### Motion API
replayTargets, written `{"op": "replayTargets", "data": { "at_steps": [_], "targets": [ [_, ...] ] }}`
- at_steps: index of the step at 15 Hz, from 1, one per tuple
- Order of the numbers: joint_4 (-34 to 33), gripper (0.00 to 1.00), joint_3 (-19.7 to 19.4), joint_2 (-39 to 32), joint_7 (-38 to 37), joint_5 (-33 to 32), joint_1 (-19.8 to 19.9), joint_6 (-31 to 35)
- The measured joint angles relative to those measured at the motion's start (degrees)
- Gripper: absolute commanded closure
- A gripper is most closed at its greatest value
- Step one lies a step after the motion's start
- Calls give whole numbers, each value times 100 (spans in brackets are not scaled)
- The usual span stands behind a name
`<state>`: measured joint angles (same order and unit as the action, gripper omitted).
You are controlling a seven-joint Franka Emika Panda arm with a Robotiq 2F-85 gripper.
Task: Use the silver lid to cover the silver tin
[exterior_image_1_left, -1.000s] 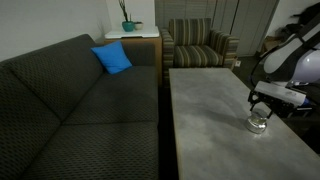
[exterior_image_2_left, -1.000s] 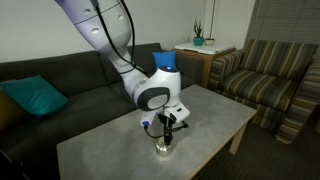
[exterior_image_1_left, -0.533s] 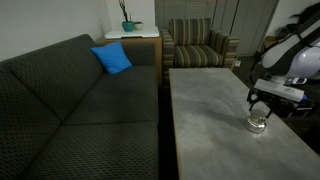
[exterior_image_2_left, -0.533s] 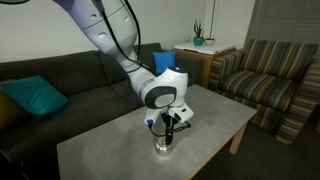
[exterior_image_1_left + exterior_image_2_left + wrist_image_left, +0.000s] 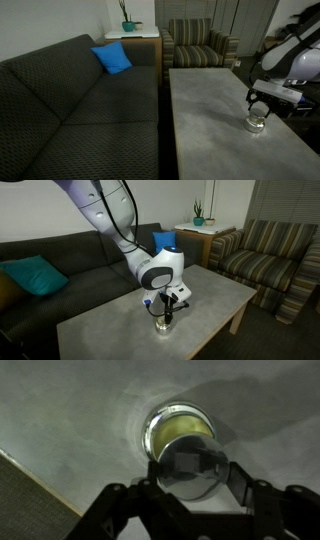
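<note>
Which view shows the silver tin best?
The wrist view: it looks down into the silver tin, its rim and yellowish inside clear, the silver lid partly over it. Both exterior views show it only as a small shiny shape.

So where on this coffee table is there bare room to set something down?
Nearly all of the table is bare: the whole strip along the sofa, and the end toward the striped armchair. The only crowded spot is near the edge away from the sofa, where the end effector holds the silver lid over the silver tin.
</note>
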<state>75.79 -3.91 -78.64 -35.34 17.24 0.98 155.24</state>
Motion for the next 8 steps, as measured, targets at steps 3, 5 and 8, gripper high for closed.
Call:
{"op": "replayTargets", "data": {
  "at_steps": [3, 5, 8],
  "targets": [
    [284, 56, -1, 92, -129, 0, -67, 389],
    [465, 56, -1, 159, -211, 0, -105, 572],
    [645, 56, -1, 220, -233, 8, -153, 735]
  ]
}}
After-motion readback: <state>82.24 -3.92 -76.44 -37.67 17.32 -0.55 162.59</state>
